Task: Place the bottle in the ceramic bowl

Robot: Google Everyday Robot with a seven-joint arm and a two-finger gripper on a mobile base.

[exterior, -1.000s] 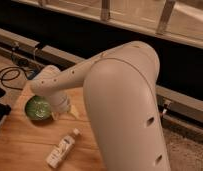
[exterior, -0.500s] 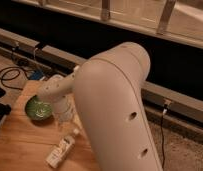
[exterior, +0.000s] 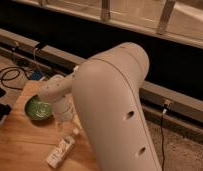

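**Bottle flat on the table, gripper above it beside the bowl**

The robot's white arm (exterior: pixel 117 110) fills the lower right of the frame. At lower left the bottle (exterior: pixel 61 150) lies on its side on the wooden table (exterior: pixel 22 145), cap toward the upper right. Just above it the gripper (exterior: pixel 64 121) points down, fingers apart and holding nothing. The ceramic bowl (exterior: pixel 38 109) sits immediately left of the gripper. A black cable (exterior: pixel 10 77) coils at the far left.
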